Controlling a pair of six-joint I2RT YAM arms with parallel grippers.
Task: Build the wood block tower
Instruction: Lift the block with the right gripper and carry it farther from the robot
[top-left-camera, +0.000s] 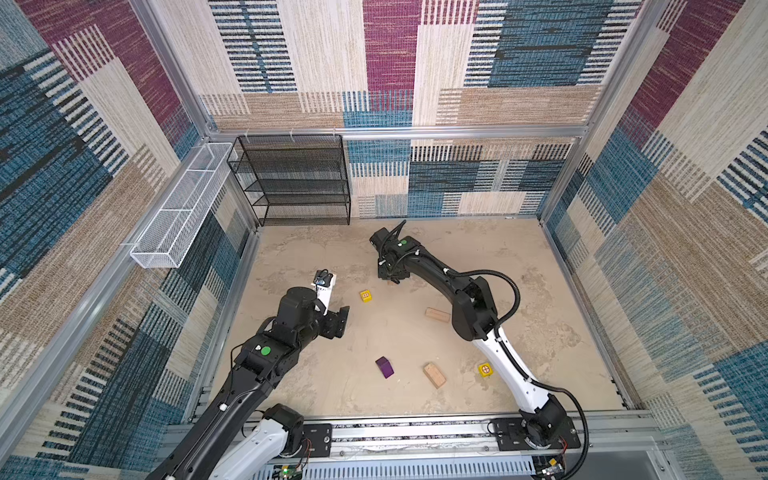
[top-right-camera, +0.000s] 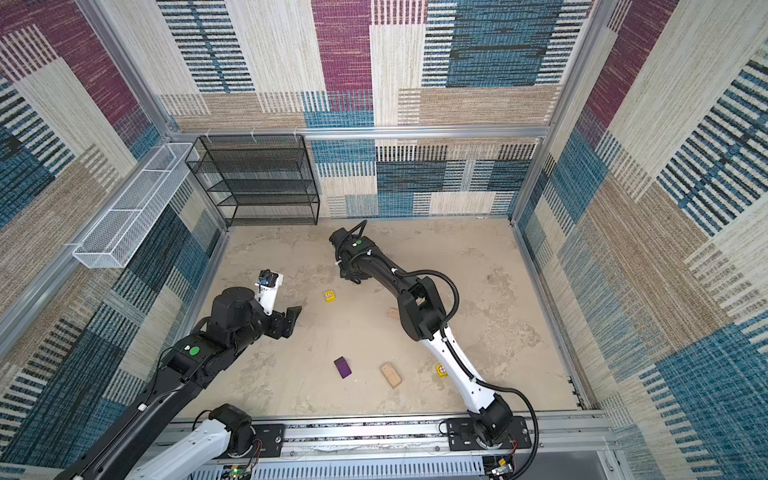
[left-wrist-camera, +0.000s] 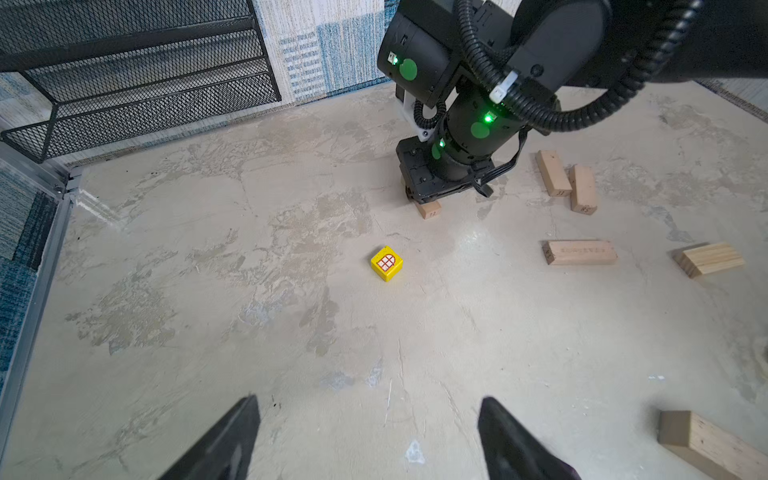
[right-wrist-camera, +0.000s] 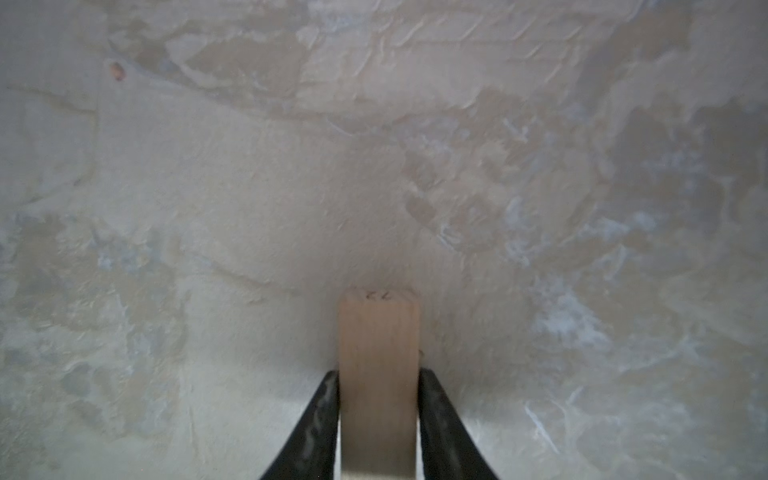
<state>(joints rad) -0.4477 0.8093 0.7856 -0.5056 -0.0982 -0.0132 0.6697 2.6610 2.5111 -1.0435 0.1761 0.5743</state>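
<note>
No tower is in view; the wood blocks lie singly on the sandy floor. My right gripper (right-wrist-camera: 379, 374) is shut on a tan brick (right-wrist-camera: 378, 328) and holds it at floor level near the middle back (top-left-camera: 390, 276); from the left wrist its end (left-wrist-camera: 430, 208) pokes out beneath the jaws. My left gripper (left-wrist-camera: 370, 415) hangs open and empty (top-left-camera: 338, 322), facing a yellow cube (left-wrist-camera: 386, 263) (top-left-camera: 365, 296). Nearer the front lie a purple block (top-left-camera: 384, 367), a tan brick (top-left-camera: 434, 375) and another yellow cube (top-left-camera: 486, 369). One more brick (top-left-camera: 437, 314) lies beside the right arm.
A black mesh shelf (top-left-camera: 299, 178) stands at the back left corner and a white wire basket (top-left-camera: 178, 208) hangs on the left wall. More tan bricks (left-wrist-camera: 552, 172) (left-wrist-camera: 579, 252) (left-wrist-camera: 710, 259) lie beyond the right arm. Patterned walls enclose the floor.
</note>
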